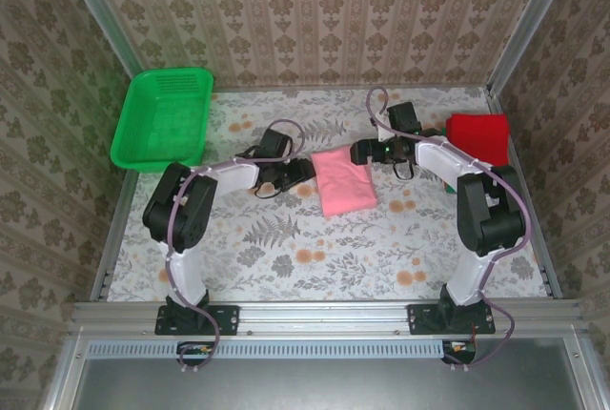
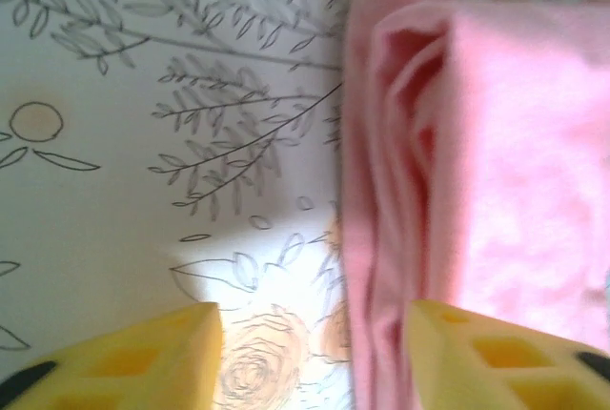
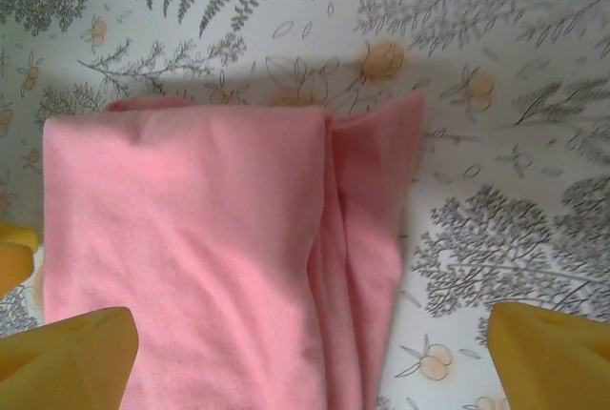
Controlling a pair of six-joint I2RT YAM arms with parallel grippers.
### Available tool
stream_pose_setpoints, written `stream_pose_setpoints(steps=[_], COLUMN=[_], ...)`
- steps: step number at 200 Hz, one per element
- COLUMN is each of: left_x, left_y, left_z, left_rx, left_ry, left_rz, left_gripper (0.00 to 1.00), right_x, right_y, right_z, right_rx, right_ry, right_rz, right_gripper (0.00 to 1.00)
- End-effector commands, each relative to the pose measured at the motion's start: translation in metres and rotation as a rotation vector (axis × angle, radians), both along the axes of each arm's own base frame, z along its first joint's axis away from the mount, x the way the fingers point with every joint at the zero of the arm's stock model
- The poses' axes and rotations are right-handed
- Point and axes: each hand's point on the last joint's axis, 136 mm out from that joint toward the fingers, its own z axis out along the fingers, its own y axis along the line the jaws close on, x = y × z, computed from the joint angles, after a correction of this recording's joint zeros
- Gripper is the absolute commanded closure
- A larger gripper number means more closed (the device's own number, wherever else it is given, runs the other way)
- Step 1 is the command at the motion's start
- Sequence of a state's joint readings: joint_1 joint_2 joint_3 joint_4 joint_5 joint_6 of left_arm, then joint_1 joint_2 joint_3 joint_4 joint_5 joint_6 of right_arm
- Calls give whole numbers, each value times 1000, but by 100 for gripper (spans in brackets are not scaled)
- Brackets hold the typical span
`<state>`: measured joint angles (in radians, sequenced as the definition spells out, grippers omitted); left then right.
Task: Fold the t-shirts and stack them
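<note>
Now my left fingers (image 2: 143, 353) stand apart, just beside the folded pink t-shirt (image 1: 343, 179); my right fingers (image 3: 67, 353) gape wide across it. It lies flat mid-tabletop (image 1: 286, 248), on a floral print. A folded red t-shirt (image 1: 479, 135) sits far right, a green basket (image 1: 157, 162) far left, with patterned walls (image 1: 315, 10) around.

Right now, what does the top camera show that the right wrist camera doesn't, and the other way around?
Top, not right wrist: the green basket at far left, the red folded shirt at far right, and both arms whole. Right wrist, not top: the stacked layers along the folded edge of the pink shirt, and the yellow fingertips of the right claw standing wide apart. Both: the pink shirt lying folded on the floral table.
</note>
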<state>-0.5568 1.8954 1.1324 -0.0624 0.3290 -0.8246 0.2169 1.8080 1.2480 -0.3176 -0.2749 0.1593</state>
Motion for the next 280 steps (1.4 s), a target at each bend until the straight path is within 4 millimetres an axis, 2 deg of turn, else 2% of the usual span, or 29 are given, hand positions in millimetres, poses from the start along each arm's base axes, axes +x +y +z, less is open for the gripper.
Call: stream_pose_setpoints(steps=[1,14,31,57,103,152,227,248,271,280], left_x=[14,15,10,1,-7,-10,-14,-15,-15,-15], left_y=[-13,-23,-29,-29,-33,-39,-60,-60,-61,-61], left_z=[25,21,4,-16,-33,-47,-47,-49,-49,-50], left_rx=[-35,-40,0,49,48,23,-12,-15,-21,-23], left_ry=[-106,-89,-30,47,111,147,158,162,163,165], left_rz=[53,41,28,30,13,-3,-77,-80,-82,-83], left_gripper=[36,34,36,44,65,67,67,67,67,67], right_x=[-10,-11,-14,-20,-34,-43,-38,-40,-43,-44], right_y=[9,12,14,13,24,39,77,81,82,82], right_z=[-17,-24,-33,-46,-63,-74,-60,-64,-71,-73], right_rx=[70,83,87,79,129,180,222,216,213,210], right_ry=[95,123,158,197,266,316,282,296,314,320], right_rz=[-17,-6,-4,-1,35,71,145,154,155,154], right_gripper=[4,5,7,8,9,10,13,21,38,49])
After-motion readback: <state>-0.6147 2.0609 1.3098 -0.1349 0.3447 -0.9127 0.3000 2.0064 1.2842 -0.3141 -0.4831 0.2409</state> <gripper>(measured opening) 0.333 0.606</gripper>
